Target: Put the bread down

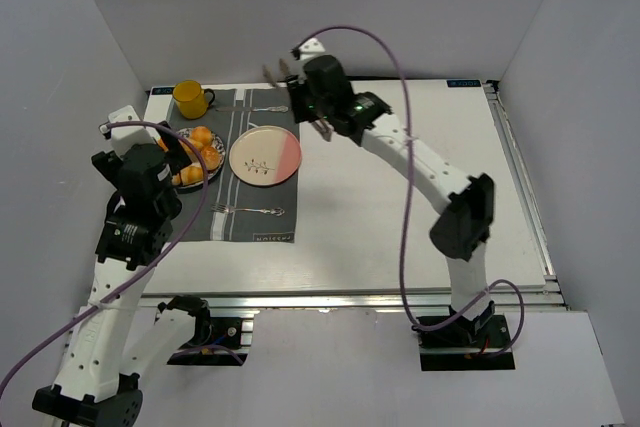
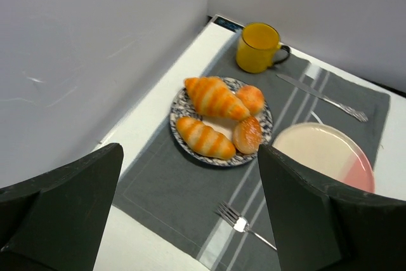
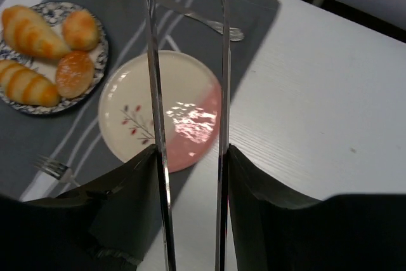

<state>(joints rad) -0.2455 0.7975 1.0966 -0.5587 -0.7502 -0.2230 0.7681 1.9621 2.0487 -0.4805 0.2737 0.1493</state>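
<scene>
My left pincer (image 2: 189,160) stands wide open and empty, looking down at the bread (image 2: 216,99). It lies in the middle of the left wrist view on a blue-patterned plate (image 2: 176,115): two long striped rolls and two round buns, packed so that they touch.

My right pincer (image 3: 190,157) is clamped on a pair of metal tongs (image 3: 154,61), my fingers pressing their thin arms from outside. The arms stand apart with nothing between them, over the pink-and-cream plate (image 3: 127,112). That plate is bare and sits just beside the bread plate, which is at the upper left of the right wrist view. Both rest on a grey placemat (image 2: 158,188) on the counter (image 3: 317,93).

I expect the pieces to be light, and their glossy crust to be slippery against smooth metal. I cannot tell whether they give when squeezed. I would take a long roll across its thick middle, not its tapering ends. The buns look likelier to squirt out.
</scene>
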